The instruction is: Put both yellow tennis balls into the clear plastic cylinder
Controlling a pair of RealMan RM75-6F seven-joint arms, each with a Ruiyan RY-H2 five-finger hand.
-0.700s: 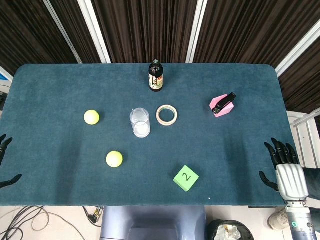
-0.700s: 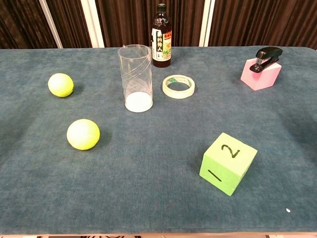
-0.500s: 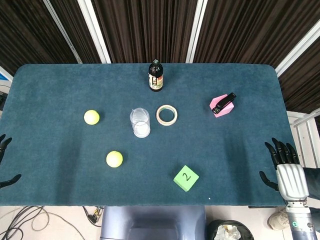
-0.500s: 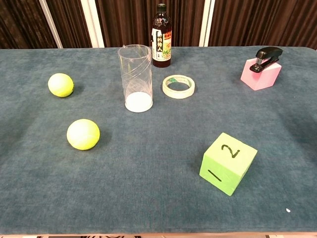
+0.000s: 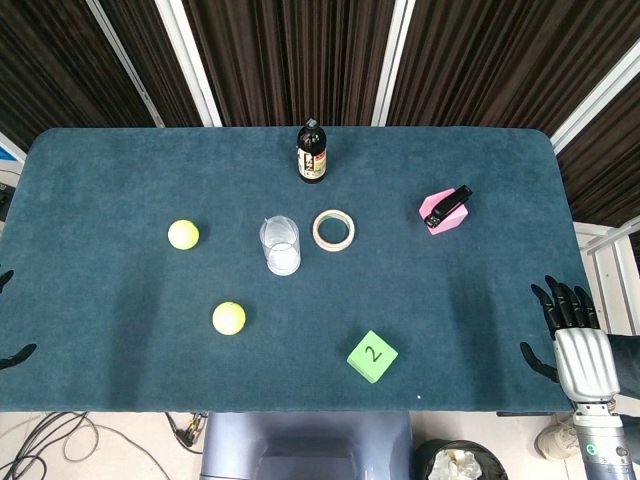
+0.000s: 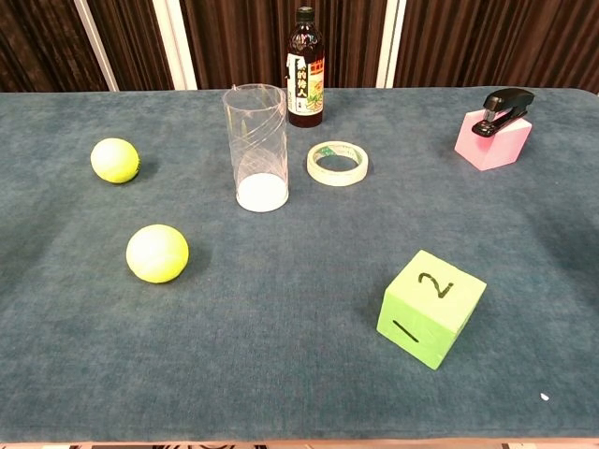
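A dark teal cloth covers the table (image 5: pixel 120 170); ribbed dark curtains (image 5: pixel 290 55) hang behind. The right hand (image 5: pixel 568 335) hovers off the table's 4 o'clock edge, fingers apart, empty. Only the left hand's fingertips (image 5: pixel 12 355) show at 8 o'clock; grip unclear. Near ball (image 6: pixel 157 253) lies at 7 o'clock of the tube (image 6: pixel 255 148), far ball (image 6: pixel 115 160) at 9 o'clock. The tube is clear, upright, empty.

balls (image 6: pixel 157 253) left of cylinder (image 6: pixel 255 148), tape (image 6: pixel 337 163) right
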